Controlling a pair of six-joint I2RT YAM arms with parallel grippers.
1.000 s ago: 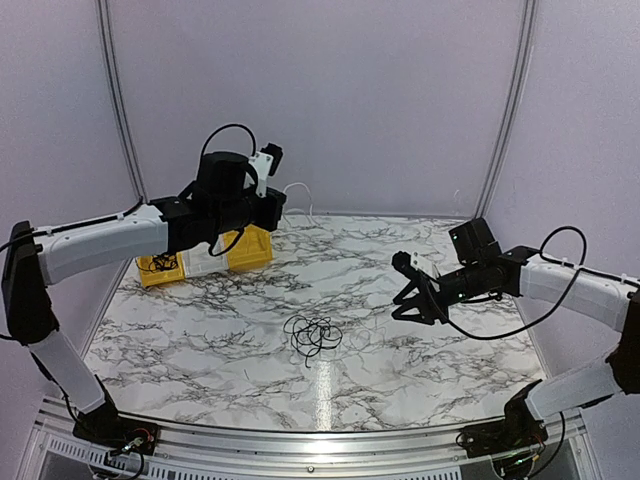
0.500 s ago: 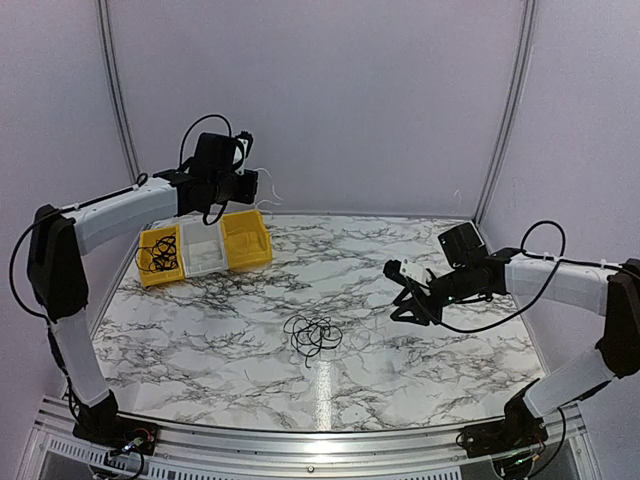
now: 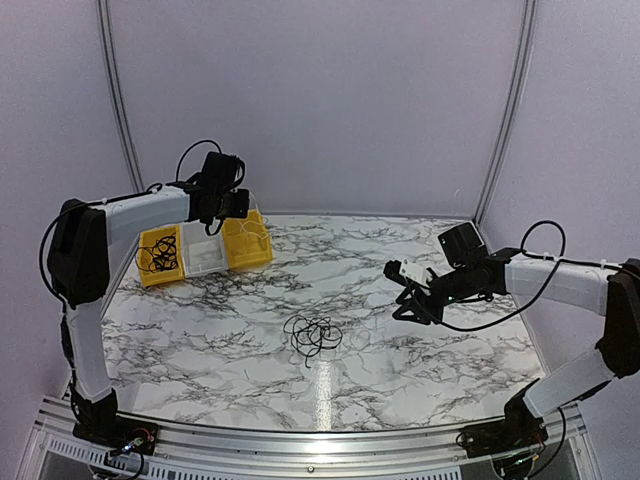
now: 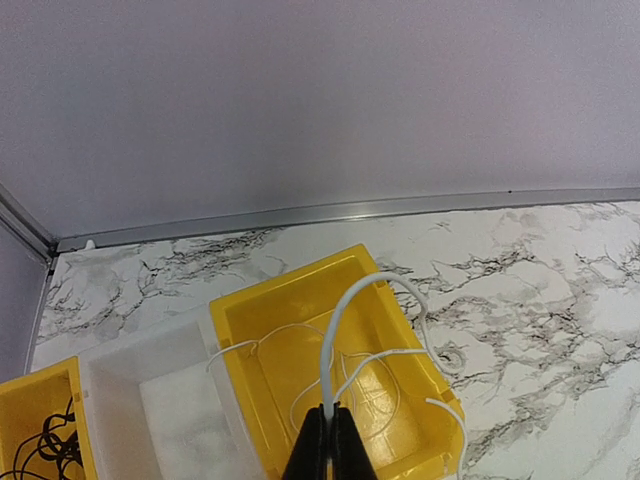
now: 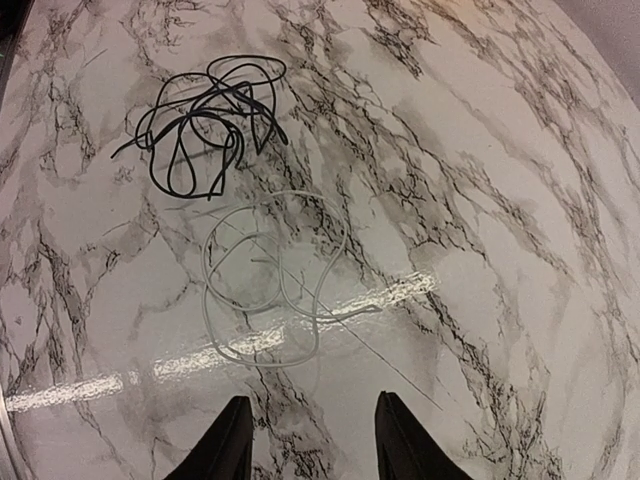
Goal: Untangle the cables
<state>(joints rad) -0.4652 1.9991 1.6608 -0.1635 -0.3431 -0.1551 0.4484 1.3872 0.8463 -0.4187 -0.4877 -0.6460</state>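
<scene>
Sorting of the cables is judged to be partly done. A thin white cable [image 4: 335, 320] is pinched between the closed fingers of the left gripper [image 4: 327, 410] at the far left of the scene. Its loose loops are draped into the right-hand yellow plastic bin [image 4: 290, 285], and one loop appears to spill over the bin's right rim. Beside that bin a white plastic bin [image 4: 110, 350] is seen, in which no cable can be made out. To the left of it is a second yellow bin [image 4: 40, 378], in which a bundle of black cables [image 4: 45, 450] is already laid.

The right gripper [image 5: 310, 415] is held above the marble-patterned table [image 3: 200, 330] at the right, its fingers apart and nothing between them. On the table just ahead of it a pale thin cable [image 5: 275, 285] lies in loose loops. It is near to, though apart from, a knotted cluster of black cables [image 5: 205, 120] in the middle of the table.

Three things are judged to be left: the thin white cable is to be released into its bin, the pale loop collected, and the black cluster pulled apart and put away.
</scene>
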